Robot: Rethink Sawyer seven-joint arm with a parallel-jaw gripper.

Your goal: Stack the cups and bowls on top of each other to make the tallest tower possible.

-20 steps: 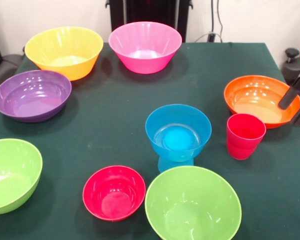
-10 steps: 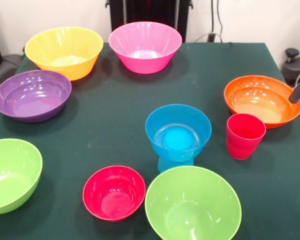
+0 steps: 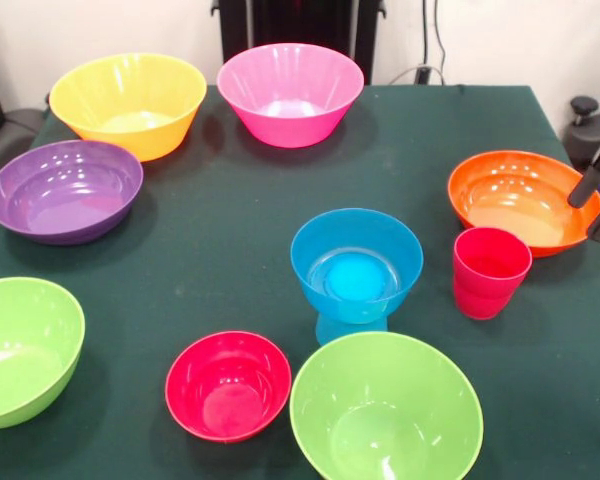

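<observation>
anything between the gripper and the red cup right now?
Partly. The gripper hangs at the picture's right edge, over the orange bowl's right rim. The red cup stands just in front of that bowl, so the bowl's rim lies along a low straight path. From above, nothing visible blocks the cup.

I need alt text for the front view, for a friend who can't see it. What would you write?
A blue bowl sits on an upturned light blue cup mid-table on a green cloth, with a red cup beside it. Yellow, pink, purple, orange, red and two green bowls ring them; the claw shows at the right edge.
</observation>
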